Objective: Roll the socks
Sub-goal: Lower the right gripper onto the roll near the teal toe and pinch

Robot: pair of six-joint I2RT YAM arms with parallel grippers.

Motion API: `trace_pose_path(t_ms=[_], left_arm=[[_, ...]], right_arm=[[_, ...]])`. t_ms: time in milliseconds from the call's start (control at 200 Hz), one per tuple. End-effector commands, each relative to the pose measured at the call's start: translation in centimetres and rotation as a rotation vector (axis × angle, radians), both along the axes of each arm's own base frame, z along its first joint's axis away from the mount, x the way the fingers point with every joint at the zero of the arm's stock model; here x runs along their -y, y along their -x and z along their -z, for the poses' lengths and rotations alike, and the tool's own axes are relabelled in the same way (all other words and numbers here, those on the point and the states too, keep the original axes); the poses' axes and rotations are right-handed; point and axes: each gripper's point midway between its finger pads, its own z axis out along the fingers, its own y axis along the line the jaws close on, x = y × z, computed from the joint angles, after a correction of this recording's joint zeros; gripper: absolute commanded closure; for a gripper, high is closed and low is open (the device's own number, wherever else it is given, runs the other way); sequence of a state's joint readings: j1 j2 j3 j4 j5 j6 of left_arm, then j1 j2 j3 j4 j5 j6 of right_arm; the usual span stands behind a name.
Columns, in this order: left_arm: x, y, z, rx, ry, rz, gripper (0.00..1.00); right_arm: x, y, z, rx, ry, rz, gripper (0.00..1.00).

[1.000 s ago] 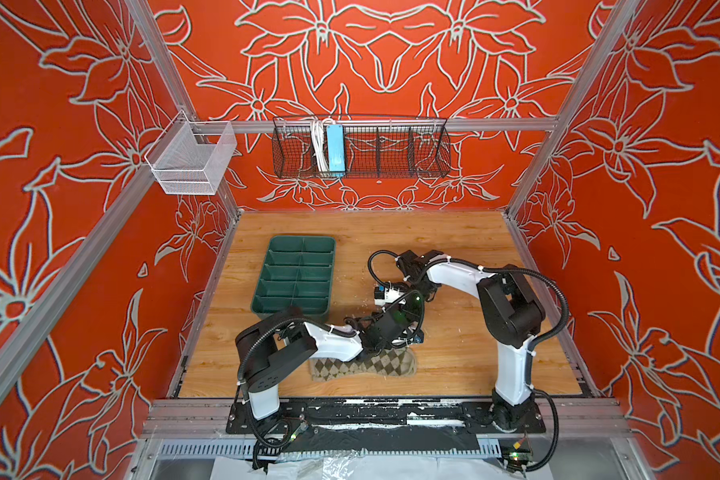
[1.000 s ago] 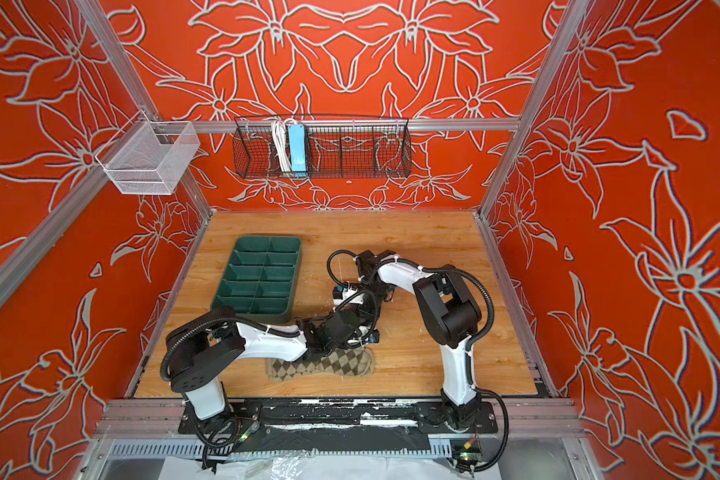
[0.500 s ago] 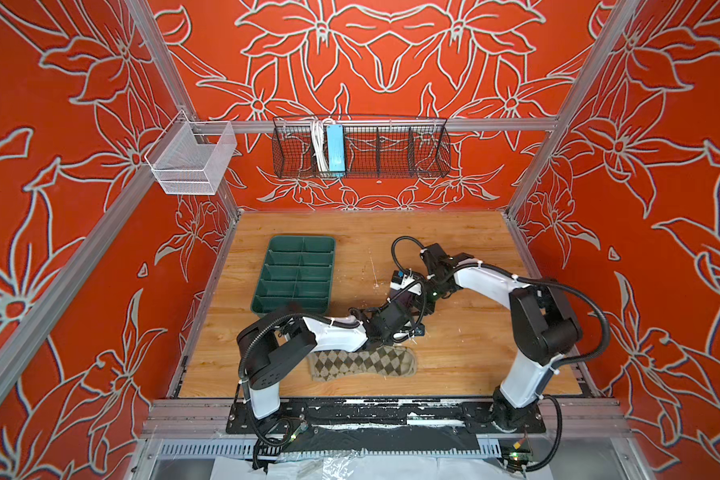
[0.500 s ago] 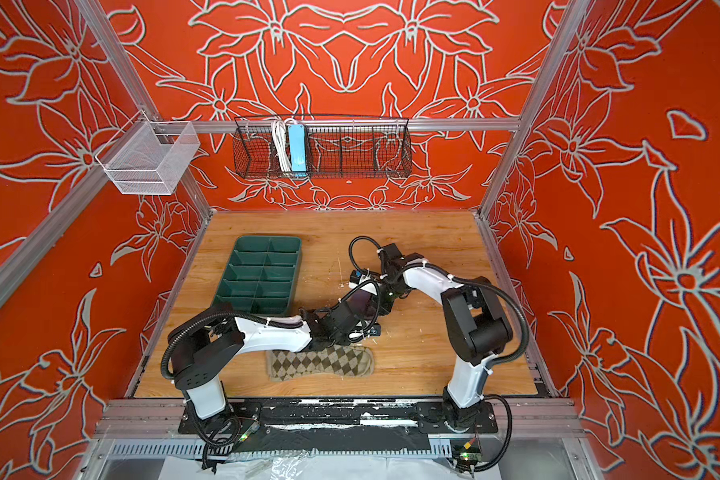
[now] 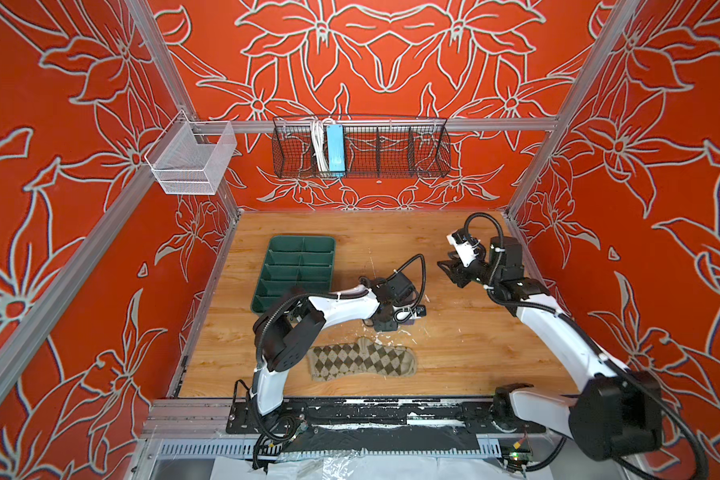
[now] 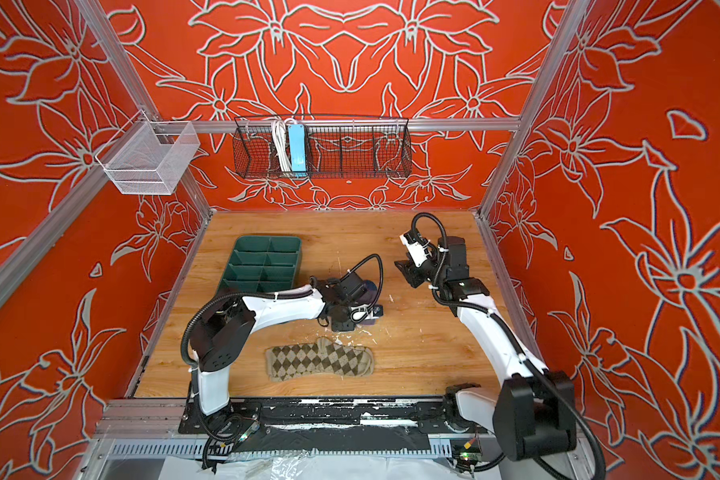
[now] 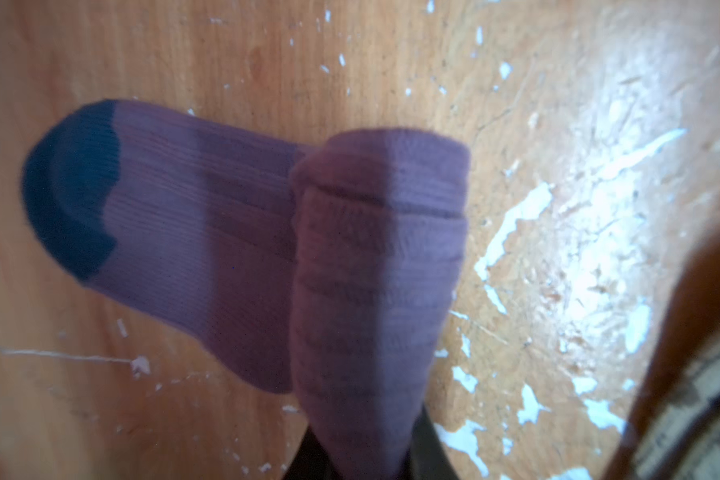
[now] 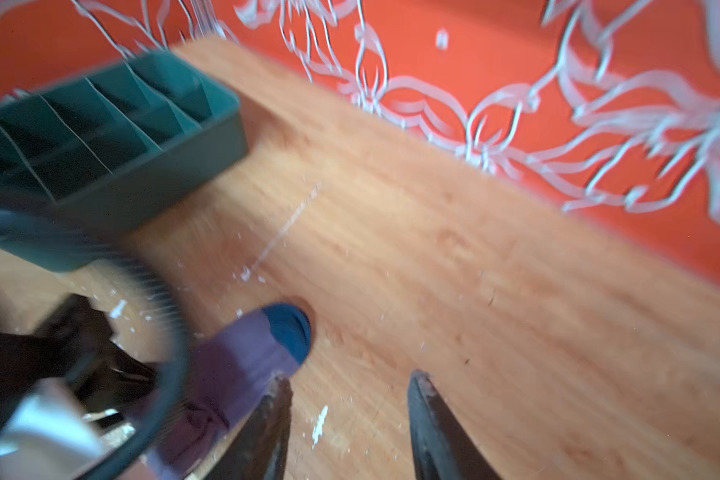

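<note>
The purple sock [image 7: 375, 270] lies on the wooden table, partly rolled, its navy toe [image 7: 67, 187] flat and stretched away from the roll. My left gripper [image 7: 366, 453] is shut on the rolled end, a dark finger on each side; in a top view it is mid-table [image 5: 391, 320], with a bit of the purple sock [image 6: 368, 291] showing beyond it. The beige argyle sock [image 5: 362, 361] lies flat near the front edge, apart from both grippers. My right gripper [image 8: 350, 386] is open and empty, standing off to the right [image 5: 449, 270] of the purple sock's toe [image 8: 287, 328].
A green divided tray [image 5: 296, 266] sits on the table's left side, behind the left arm. A black wire basket [image 5: 362, 145] and a white mesh basket [image 5: 188, 162] hang on the walls. Bare wood with white scuffs lies between the two grippers.
My right gripper has opened and drawn back to the right, away from the purple sock. The left gripper has closed tighter on the roll and moved back, away from the front edge.
</note>
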State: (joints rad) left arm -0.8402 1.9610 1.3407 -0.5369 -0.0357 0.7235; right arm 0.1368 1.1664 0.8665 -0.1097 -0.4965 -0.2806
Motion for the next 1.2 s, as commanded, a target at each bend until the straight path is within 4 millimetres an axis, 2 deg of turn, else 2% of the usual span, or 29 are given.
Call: trace_pose_path(t_ms=[0, 85, 250, 355, 455, 600, 711, 881, 1051, 1136, 1196], left_arm=[[-2.9, 5.0, 3.1, -0.357, -0.113, -0.029, 0.83], [-2.6, 4.5, 3.1, -0.409, -0.118, -0.062, 0.83], [-2.1, 4.1, 3.1, -0.517, -0.108, -0.113, 0.82], [-1.9, 3.8, 3.3, -0.582, -0.111, -0.148, 0.81], [-1.7, 3.6, 3.4, -0.629, -0.106, -0.174, 0.81], [-1.3, 3.2, 3.5, -0.672, -0.088, -0.197, 0.81], [-1.1, 3.2, 3.3, -0.688, -0.078, -0.203, 0.81], [-1.2, 3.3, 3.1, -0.698, -0.063, -0.203, 0.81], [-1.3, 3.4, 3.1, -0.706, -0.064, -0.203, 0.80], [-1.3, 3.5, 3.1, -0.707, -0.061, -0.202, 0.80], [-1.3, 3.5, 2.9, -0.705, -0.058, -0.200, 0.80]], right_arm=[[-1.9, 2.5, -2.0, 0.086, -0.004, -0.138, 0.52], [-3.3, 5.1, -1.7, 0.114, 0.102, -0.246, 0.52], [-6.4, 10.4, 1.8, 0.165, 0.432, -0.497, 0.47], [-7.2, 11.5, 4.1, 0.189, 0.582, -0.545, 0.46], [-8.0, 11.6, 6.5, 0.239, 0.720, -0.561, 0.43], [-10.3, 11.3, 10.9, 0.292, 0.845, -0.590, 0.40], [-11.2, 9.7, 13.2, 0.294, 0.906, -0.549, 0.39], [-11.5, 6.9, 15.4, 0.301, 0.982, -0.460, 0.37], [-11.8, 5.5, 17.3, 0.273, 0.982, -0.458, 0.37], [-11.8, 5.3, 18.2, 0.250, 0.998, -0.471, 0.40], [-11.8, 5.5, 18.8, 0.222, 1.013, -0.499, 0.47]])
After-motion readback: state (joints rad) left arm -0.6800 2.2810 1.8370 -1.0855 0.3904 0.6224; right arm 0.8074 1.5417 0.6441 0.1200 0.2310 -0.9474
